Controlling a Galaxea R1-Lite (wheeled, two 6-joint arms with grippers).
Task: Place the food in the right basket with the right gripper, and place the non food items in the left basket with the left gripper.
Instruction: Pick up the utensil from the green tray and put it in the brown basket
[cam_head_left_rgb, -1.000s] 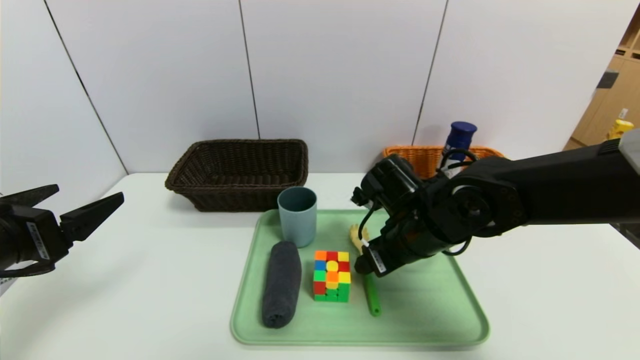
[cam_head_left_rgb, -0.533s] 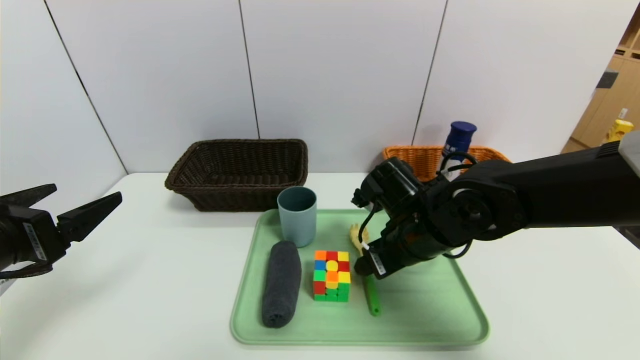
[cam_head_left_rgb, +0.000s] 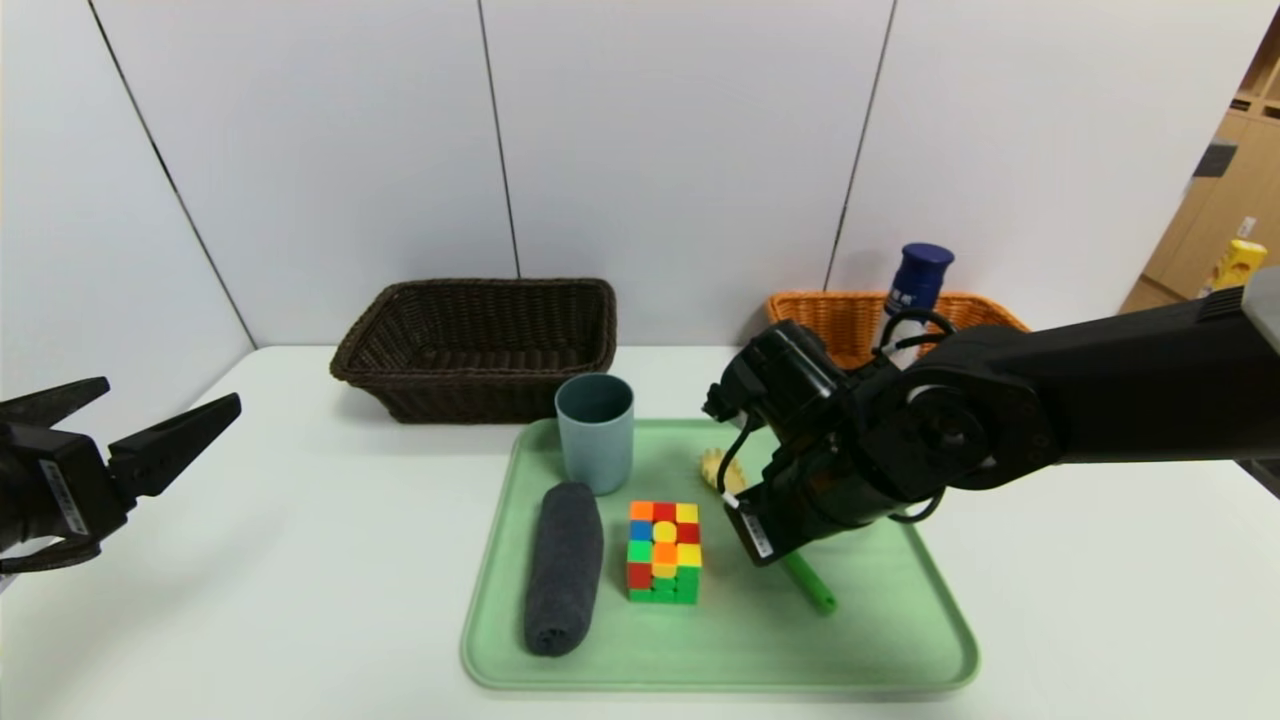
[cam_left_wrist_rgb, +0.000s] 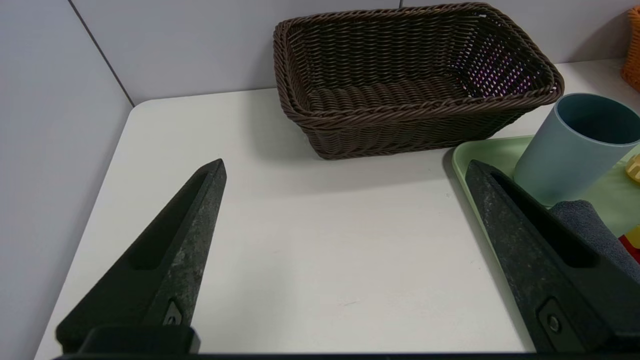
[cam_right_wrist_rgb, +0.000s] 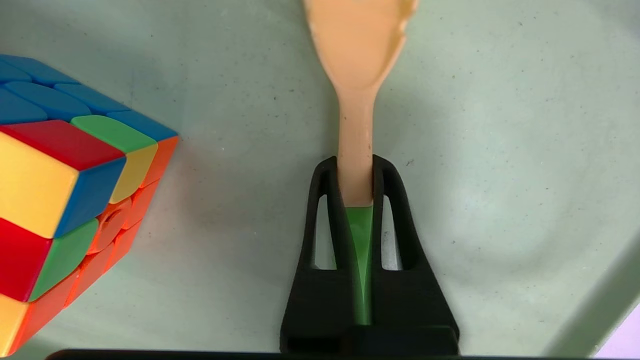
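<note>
Head view: right claw (cam_head_left_rgb: 752, 520) is clamped on the pasta spoon (cam_head_left_rgb: 800, 583), a non-food item; carrying it to the orange basket (cam_head_left_rgb: 845, 318) would missort it. On the green tray (cam_head_left_rgb: 900, 640): one cup (cam_head_left_rgb: 594, 430), one towel (cam_head_left_rgb: 563, 567), one cube (cam_head_left_rgb: 663, 550), one spoon. Behind the tray: two baskets, one bottle (cam_head_left_rgb: 918, 278).

Left wrist view: left claw (cam_left_wrist_rgb: 345, 200) gapes wide, holding nothing, over the counter (cam_left_wrist_rgb: 300, 240) before the dark basket (cam_left_wrist_rgb: 415, 75).

Right wrist view: both fingers (cam_right_wrist_rgb: 320, 225) pinch the spoon's neck; a slip could tip it toward the cube.

Right arm's doing the work, left one's just parked.
Right gripper (cam_right_wrist_rgb: 356, 170) sits around 3 o'clock, angled down, fingers (cam_right_wrist_rgb: 320, 220) clamped tight; left gripper (cam_head_left_rgb: 150, 425) waits at 9 o'clock, fingers spread wide.
</note>
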